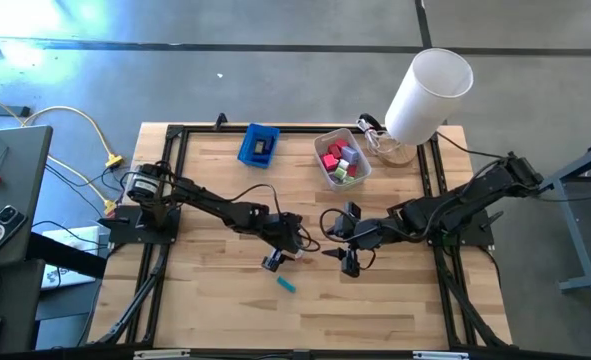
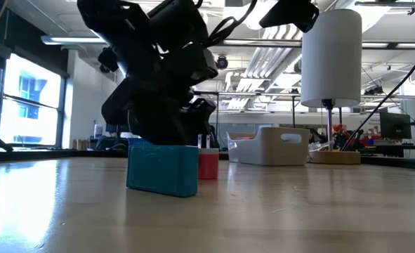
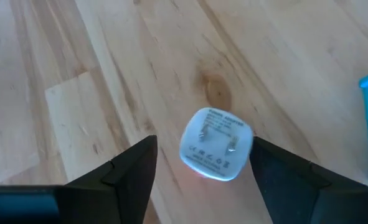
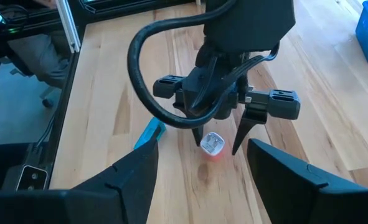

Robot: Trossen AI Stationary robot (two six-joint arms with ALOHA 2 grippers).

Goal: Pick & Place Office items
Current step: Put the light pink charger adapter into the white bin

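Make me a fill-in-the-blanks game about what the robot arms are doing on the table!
1. The left gripper hangs open right above a small white and ____ piece.
2. The teal block lies on the bare ____ table.
3. The translucent bin holds several pieces, while the tray next to it is coloured ____.
4. The right gripper holds ____.

Missing words: red; wooden; blue; nothing

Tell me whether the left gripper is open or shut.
Open. In the left wrist view the left gripper has its two dark fingers apart on either side of the small white plug adapter, with wood showing between.
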